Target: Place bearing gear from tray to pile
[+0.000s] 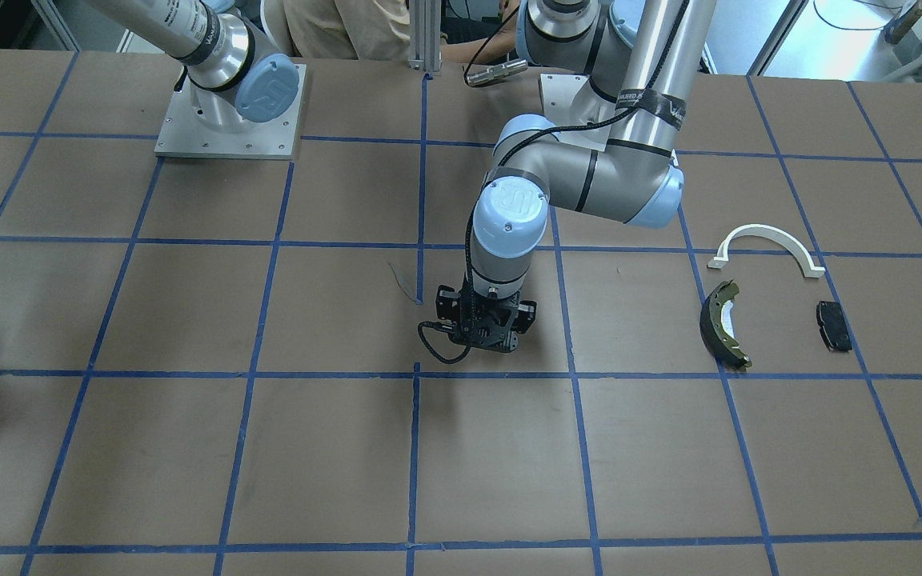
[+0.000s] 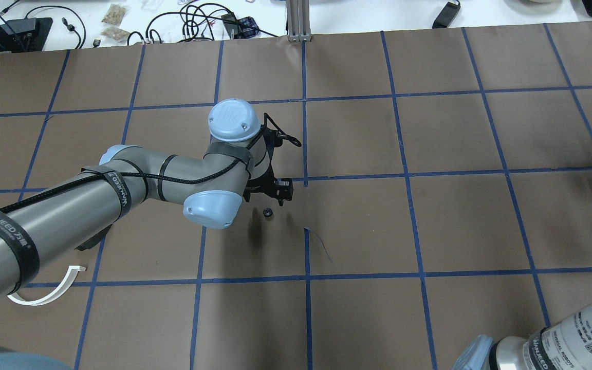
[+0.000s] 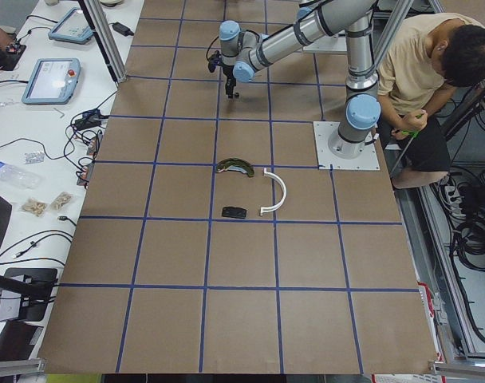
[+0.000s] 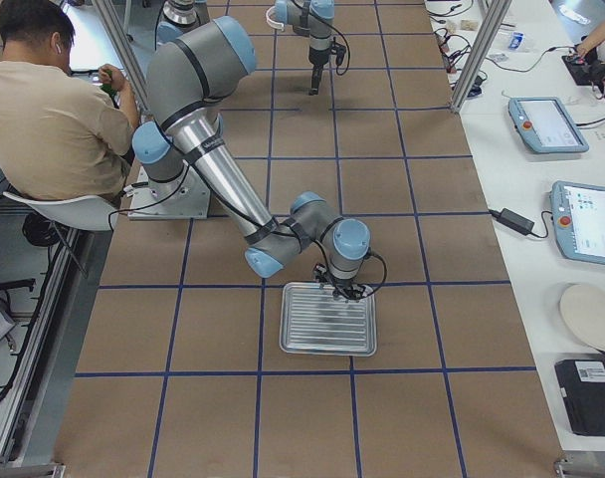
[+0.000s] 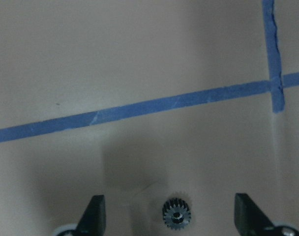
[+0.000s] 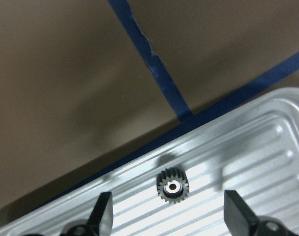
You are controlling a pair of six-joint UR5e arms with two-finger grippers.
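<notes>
A small dark toothed bearing gear (image 5: pixel 176 214) lies on the brown table between the open fingers of my left gripper (image 5: pixel 171 205); it also shows in the overhead view (image 2: pixel 267 211), beside the gripper (image 2: pixel 275 191). A second gear (image 6: pixel 172 187) lies on the silver ridged tray (image 6: pixel 248 142), just ahead of my open right gripper (image 6: pixel 169 209). The pile sits apart on my left: white half-ring bracket (image 1: pixel 765 238), olive brake shoe (image 1: pixel 723 324), black pad (image 1: pixel 833 326).
The tray (image 4: pixel 327 319) sits at the table's right end with the right arm over its near edge. Blue tape lines grid the table. A seated person (image 4: pixel 44 110) is behind the robot bases. Tablets and cables lie on the side bench.
</notes>
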